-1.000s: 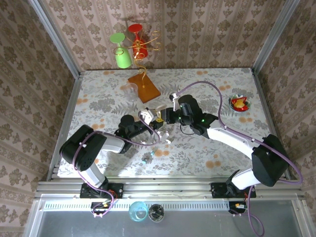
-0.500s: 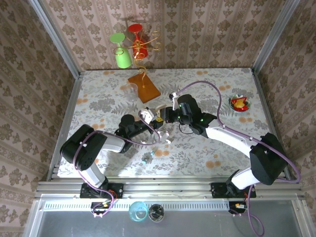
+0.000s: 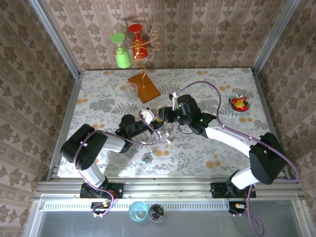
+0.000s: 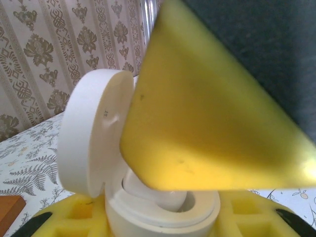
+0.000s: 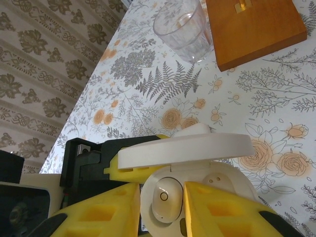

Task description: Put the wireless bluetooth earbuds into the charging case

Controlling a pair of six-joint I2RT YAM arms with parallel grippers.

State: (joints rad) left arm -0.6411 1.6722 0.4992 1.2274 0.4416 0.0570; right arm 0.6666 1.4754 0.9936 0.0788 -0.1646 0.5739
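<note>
Earbud (image 5: 164, 200) is sitting in a well of the case (image 4: 197, 210), with the lid (image 4: 91, 143) up. Left gripper (image 3: 147, 120) is clamped on the case. Right gripper (image 3: 160, 118) has its jaws apart, a finger (image 5: 98, 212) on each side of the earbud and barely clear of it. The pull-out looks like the risky part. A finger could snag the earbud and drag it out half-seated, or it could knock the lid hanging right overhead and twist the case in the grip.
</note>
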